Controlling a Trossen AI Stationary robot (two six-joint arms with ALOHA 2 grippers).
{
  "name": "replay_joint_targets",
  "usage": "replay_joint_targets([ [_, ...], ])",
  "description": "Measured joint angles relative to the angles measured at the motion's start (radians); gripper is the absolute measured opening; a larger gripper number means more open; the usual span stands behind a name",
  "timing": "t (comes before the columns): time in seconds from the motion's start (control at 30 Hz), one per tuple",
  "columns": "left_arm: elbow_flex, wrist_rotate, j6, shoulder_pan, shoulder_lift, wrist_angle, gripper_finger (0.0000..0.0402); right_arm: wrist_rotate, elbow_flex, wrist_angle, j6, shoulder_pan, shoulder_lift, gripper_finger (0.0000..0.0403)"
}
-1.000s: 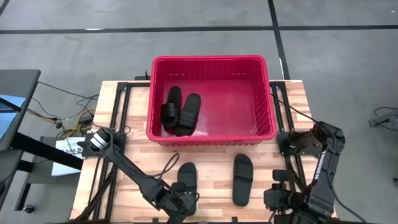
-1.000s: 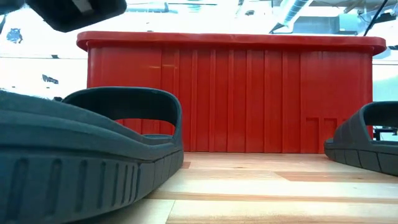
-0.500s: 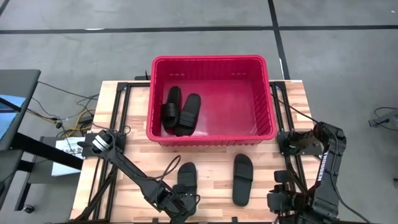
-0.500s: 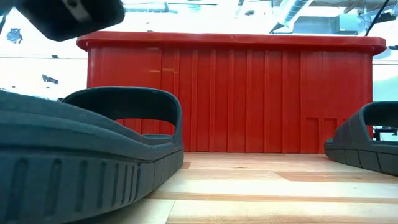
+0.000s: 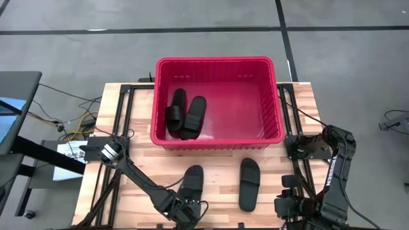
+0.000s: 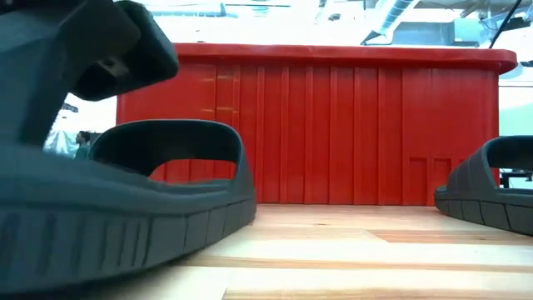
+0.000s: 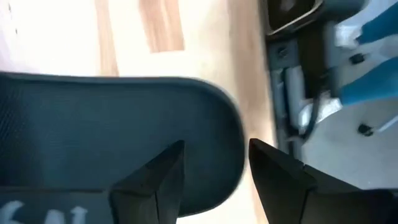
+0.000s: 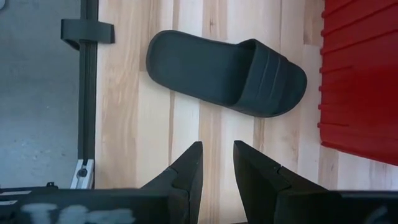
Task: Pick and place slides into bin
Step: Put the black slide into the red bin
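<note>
Left claw (image 5: 184, 214) hovered, jaws apart, over the heel of the near slide (image 5: 191, 183) lying before the bin (image 5: 217, 62). Gripping only that rounded edge, I feared, might let the rubbery sole slip free.

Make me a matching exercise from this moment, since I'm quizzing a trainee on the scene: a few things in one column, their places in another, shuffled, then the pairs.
Things:
1. two slides
2. left slide
3. right slide
4. right hand

Places:
A. on the table's wood, under the left hand
B. inside the red bin
C. hovering over bare wood, nothing between its fingers
D. lying alone on the table, in front of the bin

Pairs: 1-B, 2-A, 3-D, 4-C
</note>
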Motion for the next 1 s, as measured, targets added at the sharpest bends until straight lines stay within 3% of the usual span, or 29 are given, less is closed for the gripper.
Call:
replay_joint_targets([
  [0.33,0.002,0.026,0.025,0.001,0.033,0.007,0.0169,0.003,0.0,0.0,0.0,-0.002,0.0,0.0081],
  [0.57,0.001,-0.009,0.017,0.0,0.036,0.008,0.0169,0.004,0.0,0.0,-0.002,-0.007,0.0,0.0081],
  [0.73,0.004,0.035,-0.017,-0.007,0.077,0.024,0.0169,0.004,0.0,0.0,-0.001,-0.009,0.0,0.0081],
  [1.0,0.003,-0.082,-0.11,-0.021,0.087,0.015,0.016,0.008,0.0,0.0,-0.001,-0.013,0.0,0.0081],
])
